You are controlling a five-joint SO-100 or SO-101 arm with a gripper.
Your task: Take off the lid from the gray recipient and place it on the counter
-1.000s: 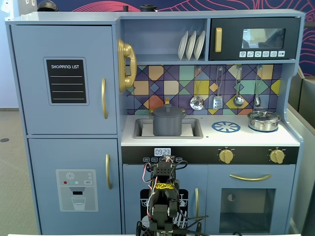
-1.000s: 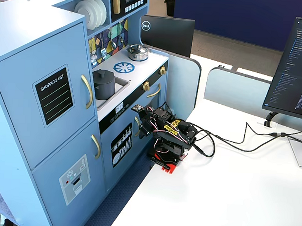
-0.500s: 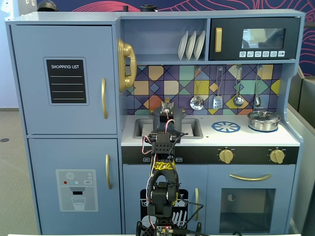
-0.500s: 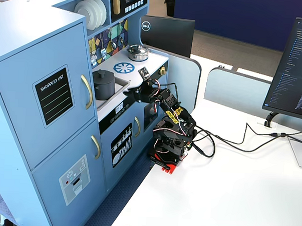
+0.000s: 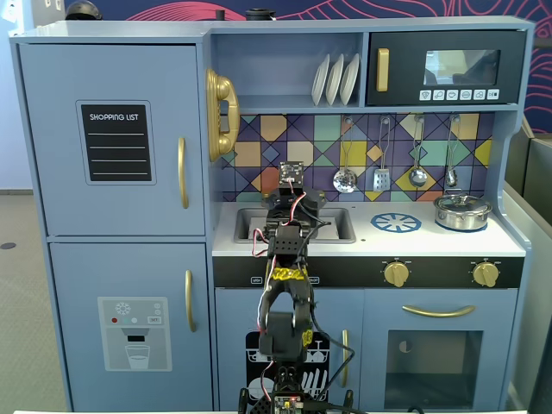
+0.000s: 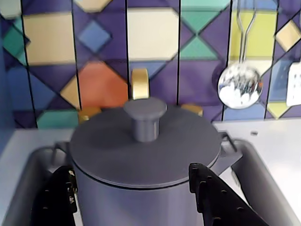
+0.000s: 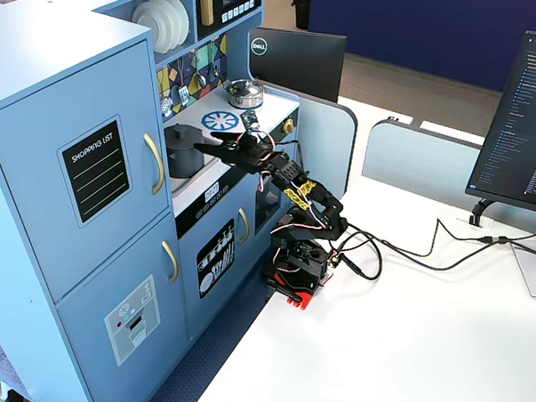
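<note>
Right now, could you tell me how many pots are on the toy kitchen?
2. The gray pot sits in the sink, lid on. The silver pot stands at the counter's right end in a fixed view.

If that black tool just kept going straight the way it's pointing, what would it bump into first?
Most likely the gray pot in the sink: the open tool points at it, one finger on each side, lid just above. How close it is remains unclear.
</note>
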